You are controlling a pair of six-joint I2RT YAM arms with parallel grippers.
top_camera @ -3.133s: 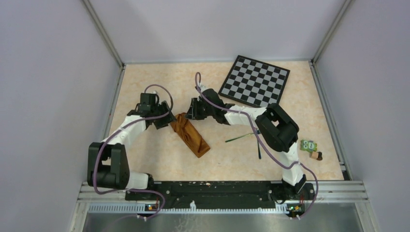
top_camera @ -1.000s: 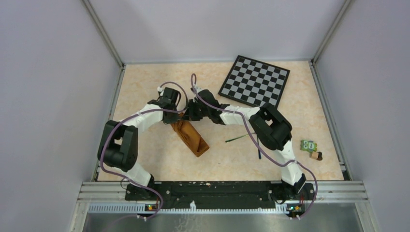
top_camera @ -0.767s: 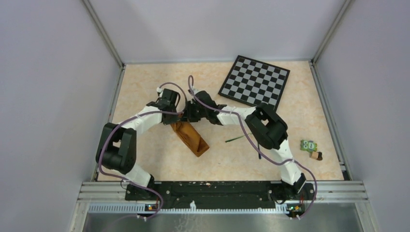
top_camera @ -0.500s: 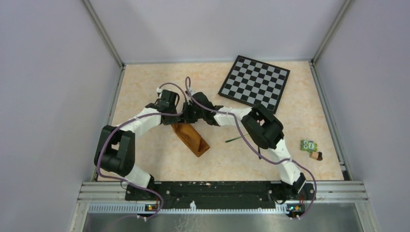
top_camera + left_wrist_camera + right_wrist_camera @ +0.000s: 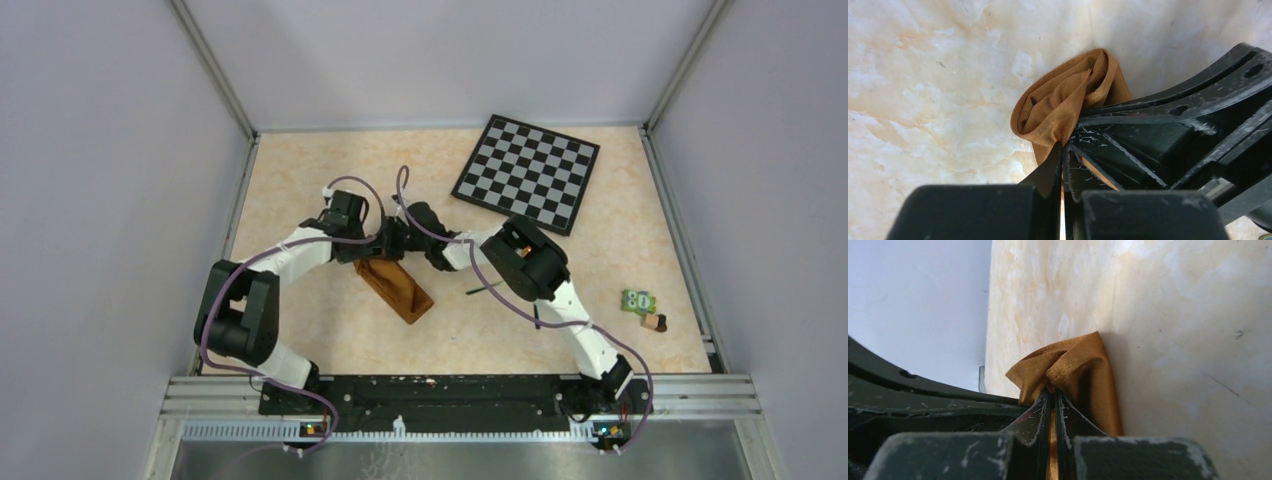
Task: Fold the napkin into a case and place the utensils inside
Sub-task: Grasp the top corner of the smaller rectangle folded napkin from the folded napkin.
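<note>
Top view: the rust-brown case (image 5: 398, 287) lies flat on the table (image 5: 300, 180) as a narrow folded pouch, its far end raised between the two grippers. The left gripper (image 5: 366, 252) and right gripper (image 5: 388, 248) meet tip to tip at that far end. A thin fork (image 5: 481, 289) lies on the table right of the case, outside it and apart from it. The checkered board (image 5: 527, 168) sits far right of the case, well apart. Left wrist view: the left fingers (image 5: 1055, 160) are pressed together, pinching a bunched corner of the case, with the right gripper's black body alongside. Right wrist view: the right fingers (image 5: 1040, 410) are likewise closed, with cloth of the case nipped between them.
</note>
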